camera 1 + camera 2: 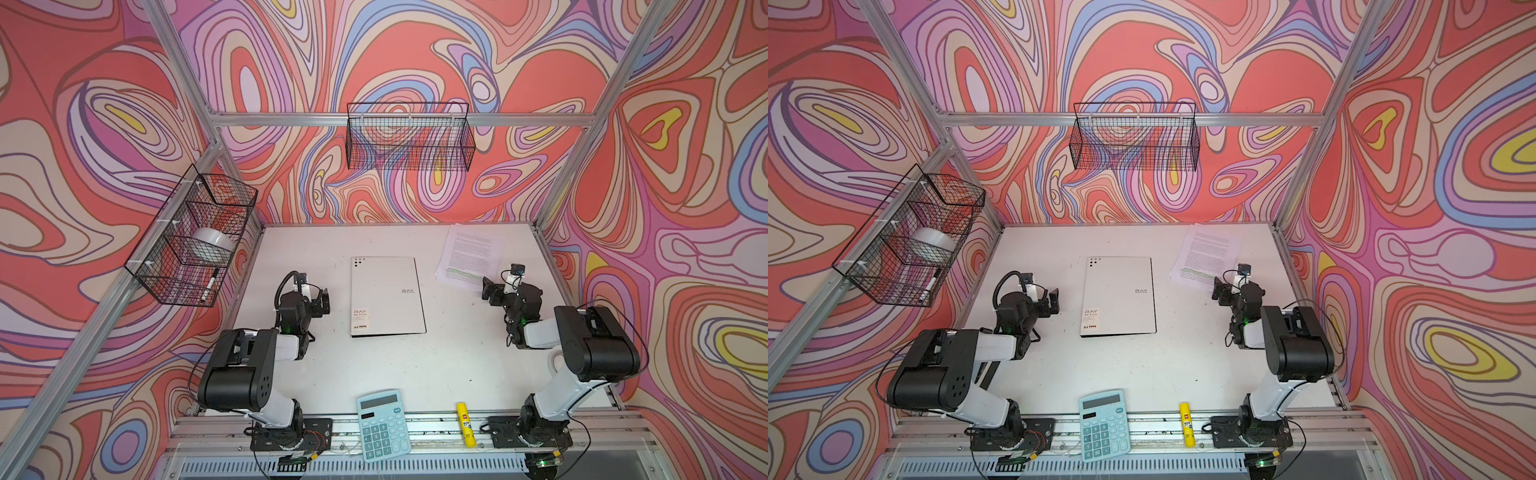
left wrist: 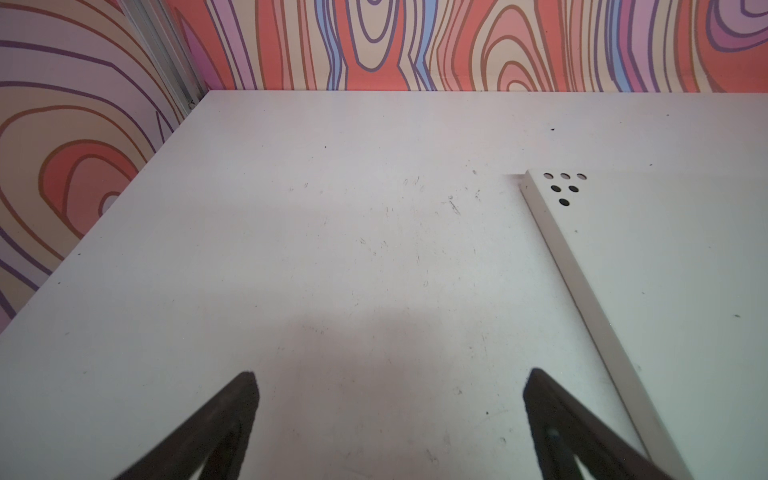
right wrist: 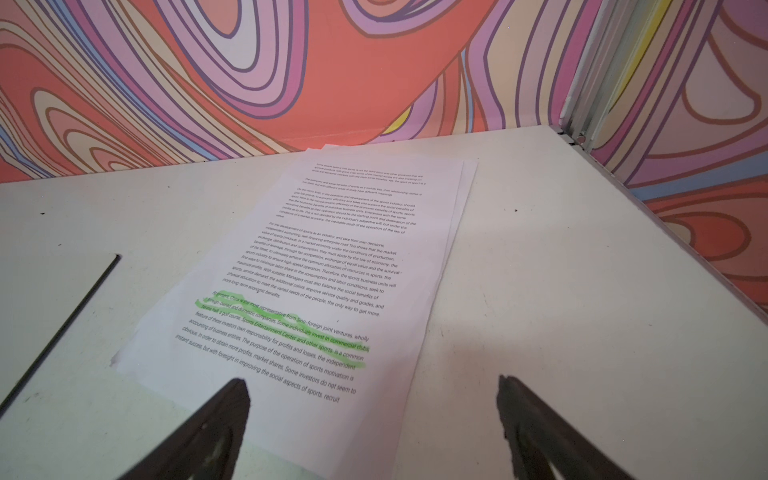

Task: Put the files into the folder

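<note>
The folder [image 1: 386,295] [image 1: 1119,295] lies closed and flat mid-table, white cover up with "RAY" and corner dots; its spine side shows in the left wrist view [image 2: 665,291] and one corner in the right wrist view [image 3: 33,299]. The files [image 1: 469,257] [image 1: 1208,257] [image 3: 340,266], a small stack of printed white sheets with a green-highlighted passage, lie at the back right, apart from the folder. My left gripper [image 1: 318,297] [image 1: 1052,301] [image 2: 390,374] is open over bare table just left of the folder. My right gripper [image 1: 492,291] [image 1: 1223,291] [image 3: 374,380] is open and holds nothing, over the near edge of the files.
A pale blue calculator [image 1: 384,424] and a yellow glue stick [image 1: 465,424] lie at the front edge. A wire basket [image 1: 191,237] on the left wall holds a white bowl [image 1: 214,243] and a marker [image 1: 210,284]. Another wire basket [image 1: 409,137] hangs on the back wall.
</note>
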{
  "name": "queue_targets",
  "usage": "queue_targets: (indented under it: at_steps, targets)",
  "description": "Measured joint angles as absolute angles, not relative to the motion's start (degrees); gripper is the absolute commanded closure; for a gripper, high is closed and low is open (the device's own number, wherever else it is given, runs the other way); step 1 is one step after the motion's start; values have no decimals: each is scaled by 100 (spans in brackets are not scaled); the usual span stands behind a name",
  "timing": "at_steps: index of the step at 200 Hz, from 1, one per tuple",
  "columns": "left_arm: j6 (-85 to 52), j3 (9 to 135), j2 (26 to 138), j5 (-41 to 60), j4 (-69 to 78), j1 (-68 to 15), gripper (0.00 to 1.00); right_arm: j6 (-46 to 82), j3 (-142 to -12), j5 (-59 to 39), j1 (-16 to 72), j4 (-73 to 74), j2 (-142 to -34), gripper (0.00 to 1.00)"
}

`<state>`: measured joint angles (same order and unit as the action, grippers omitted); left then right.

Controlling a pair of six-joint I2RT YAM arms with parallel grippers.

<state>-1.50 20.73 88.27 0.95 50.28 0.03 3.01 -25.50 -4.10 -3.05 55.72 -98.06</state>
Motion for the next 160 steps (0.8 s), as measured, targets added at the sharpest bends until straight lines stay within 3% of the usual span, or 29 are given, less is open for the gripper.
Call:
queue_targets:
  at_steps: [160]
  targets:
    - [-93, 2073, 8827, 191, 5033, 3, 0, 279, -2576, -353, -266, 5524, -9806, 1]
